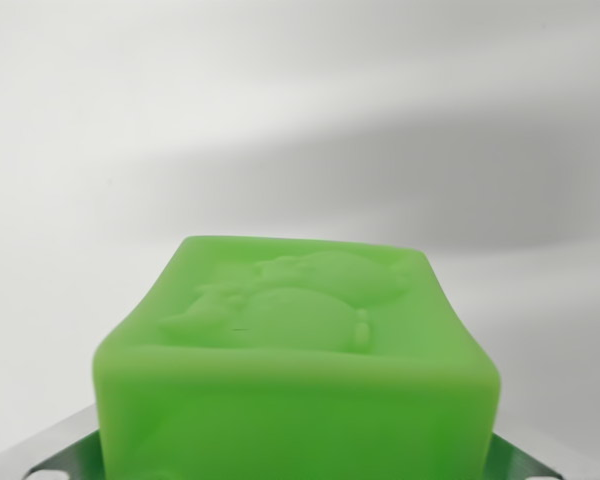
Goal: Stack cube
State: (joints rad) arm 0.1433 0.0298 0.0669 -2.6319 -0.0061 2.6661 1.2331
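Metal gripper fingers flank a green cube at the bottom edge of the frame, apparently clamped on its 2 sides. The cube, with a raised animal relief on top, fills the lower centre against a plain white surface.

You will find no text, label, brand, number or sign to read here; the green cube carries only a raised relief figure on its upper face, with no letters or digits in it that you could make out
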